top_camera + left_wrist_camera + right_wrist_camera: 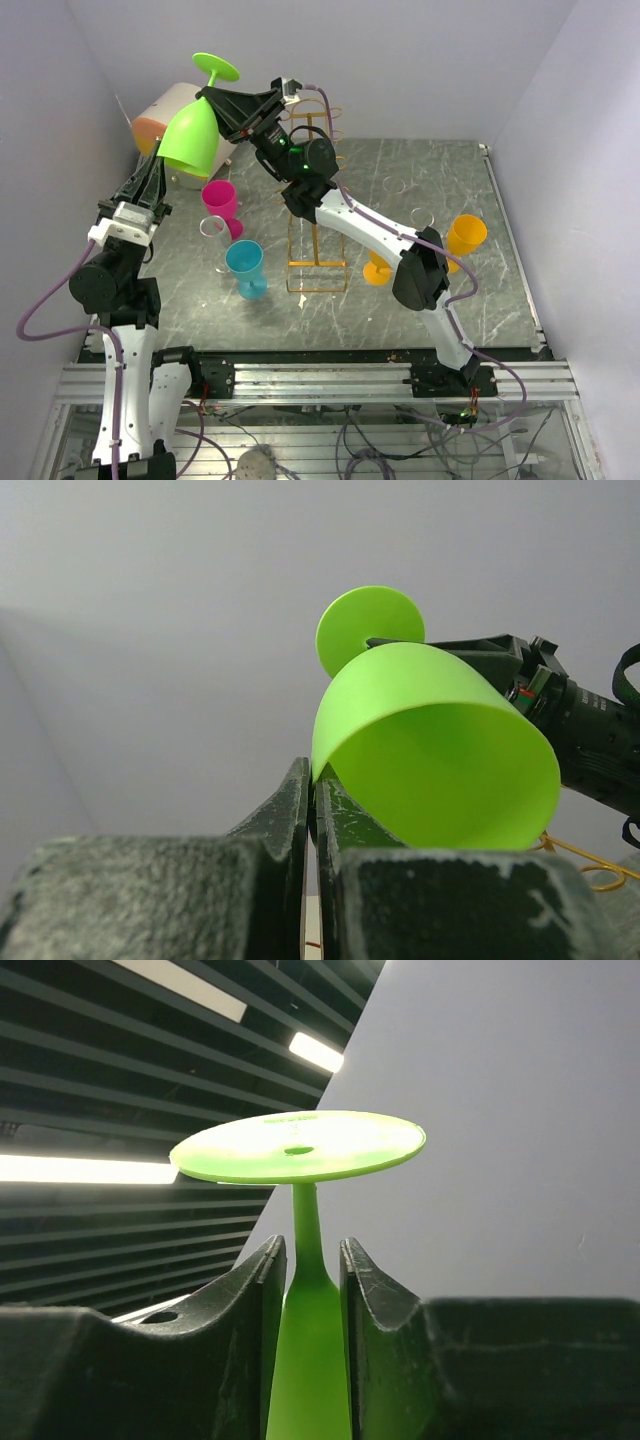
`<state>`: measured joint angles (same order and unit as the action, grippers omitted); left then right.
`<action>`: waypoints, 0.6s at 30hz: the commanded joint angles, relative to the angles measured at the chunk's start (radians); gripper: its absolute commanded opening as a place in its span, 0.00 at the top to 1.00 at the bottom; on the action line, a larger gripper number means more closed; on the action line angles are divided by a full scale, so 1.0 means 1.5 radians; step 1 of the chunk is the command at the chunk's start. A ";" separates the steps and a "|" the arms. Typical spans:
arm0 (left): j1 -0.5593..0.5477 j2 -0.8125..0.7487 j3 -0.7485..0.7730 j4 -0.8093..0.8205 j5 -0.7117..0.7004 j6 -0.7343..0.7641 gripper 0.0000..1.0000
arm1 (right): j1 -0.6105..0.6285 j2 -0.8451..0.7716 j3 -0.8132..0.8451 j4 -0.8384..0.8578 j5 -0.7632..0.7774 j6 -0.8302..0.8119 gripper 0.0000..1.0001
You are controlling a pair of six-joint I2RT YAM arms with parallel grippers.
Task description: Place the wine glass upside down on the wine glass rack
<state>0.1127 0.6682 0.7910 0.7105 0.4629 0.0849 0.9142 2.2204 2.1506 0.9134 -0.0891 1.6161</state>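
The lime-green wine glass (190,135) hangs upside down high over the table's back left, its foot on top. My left gripper (165,162) is shut on the rim of its bowl (440,750), one finger inside and one outside (313,775). My right gripper (207,95) reaches in from the right, and its fingers (312,1250) are closing around the thick lower stem (308,1340) under the round foot. The golden wire wine glass rack (318,263) stands mid-table, partly hidden behind the right arm. One of its curled hooks (590,865) shows in the left wrist view.
Below the glass stand a pink goblet (220,198), a blue one (245,265) and a clear one (213,228). Two orange goblets (465,235) and clear glasses (395,185) are at the right. A white and orange box (160,118) sits at the back left wall.
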 commanded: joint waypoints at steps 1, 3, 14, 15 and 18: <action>-0.009 -0.001 -0.011 -0.005 -0.012 -0.005 0.93 | 0.021 0.033 -0.001 0.034 -0.013 0.010 0.73; -0.009 0.000 -0.014 -0.002 -0.015 -0.006 0.93 | 0.023 0.035 0.004 0.032 -0.015 0.009 0.77; -0.009 -0.005 -0.003 -0.039 -0.017 -0.018 0.93 | 0.023 0.015 0.000 0.016 -0.021 -0.018 1.00; -0.009 -0.007 0.002 -0.055 -0.019 -0.023 0.91 | 0.022 0.010 -0.006 0.014 -0.022 -0.021 1.00; -0.009 -0.012 0.031 -0.121 -0.022 -0.048 0.79 | 0.016 -0.010 -0.019 0.007 -0.023 -0.037 1.00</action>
<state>0.1101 0.6518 0.7918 0.6773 0.4419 0.0608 0.9165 2.2223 2.1551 0.9028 -0.0711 1.5848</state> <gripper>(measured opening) 0.146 0.055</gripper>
